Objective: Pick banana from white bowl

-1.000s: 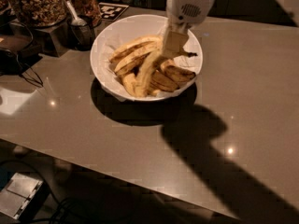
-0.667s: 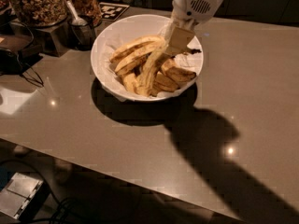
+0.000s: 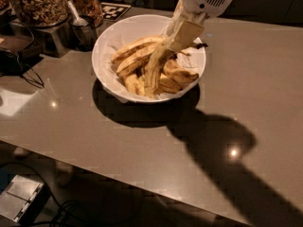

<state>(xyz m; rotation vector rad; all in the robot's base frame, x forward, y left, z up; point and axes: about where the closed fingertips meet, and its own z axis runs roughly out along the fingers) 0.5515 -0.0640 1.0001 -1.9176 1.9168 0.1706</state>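
The white bowl (image 3: 102,56) stands on the grey table, lined with crinkled white paper and holding several bananas. My gripper (image 3: 180,38) comes down from the top right over the bowl's right half and is shut on the upper end of the long, thick, speckled banana (image 3: 155,69). That banana hangs steeply tilted, its lower end still down among the others near the bowl's front. Two slimmer long bananas (image 3: 135,52) lie at the left of the bowl and short stubby ones (image 3: 180,74) at the right.
Glass jars of snacks (image 3: 35,4) (image 3: 88,1) and a metal cup with a spoon (image 3: 82,30) stand at the back left beside the bowl. Black cables (image 3: 21,67) lie at the left. The table's front edge runs diagonally along the bottom.
My gripper has risen and shifted slightly right, and the long banana's upper end has lifted with it out of the pile.
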